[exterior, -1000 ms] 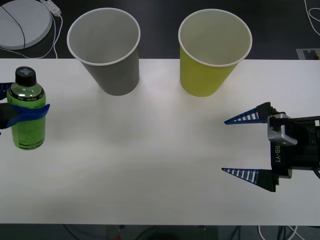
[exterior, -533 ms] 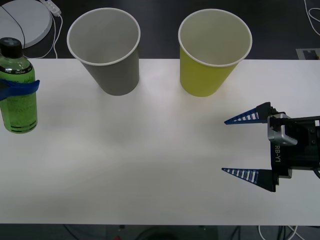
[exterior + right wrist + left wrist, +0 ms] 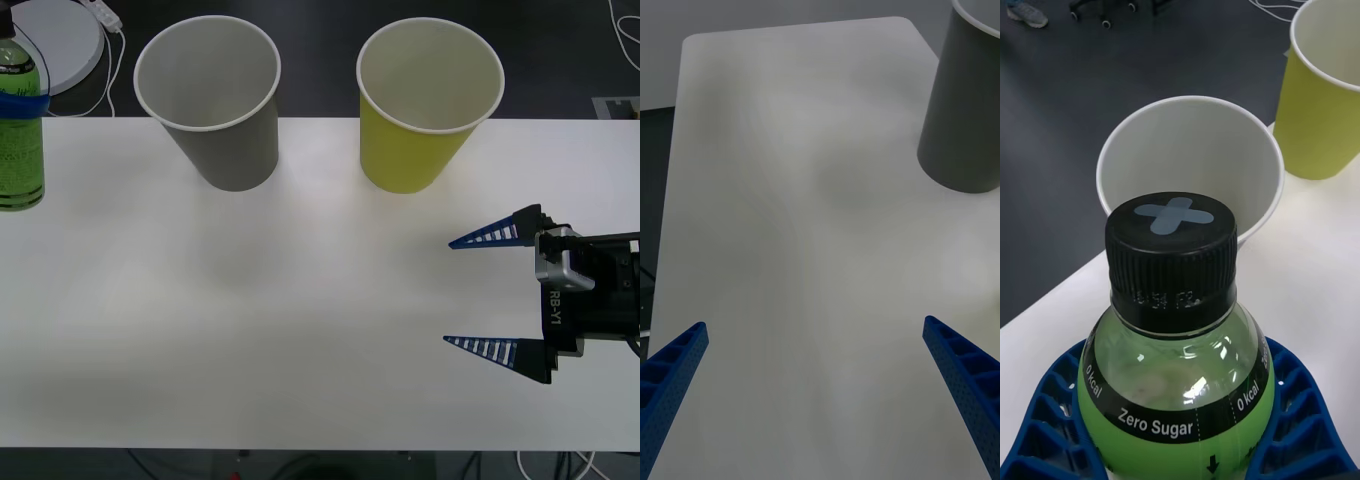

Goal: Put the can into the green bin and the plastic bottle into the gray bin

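Left hand [image 3: 1180, 450] clamps plastic bottle [image 3: 18, 130] upright, lifted at tabletop [image 3: 300, 300] edge for clearance to gray bin [image 3: 215, 100]; right hand [image 3: 480, 293] idle, wide.

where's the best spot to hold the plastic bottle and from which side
By the upper body just below the shoulder, from the side, as the left gripper has it now. The plastic bottle stands upright and its round body is at full width there, so the blue fingers wrap around it and the dark cap stays free.
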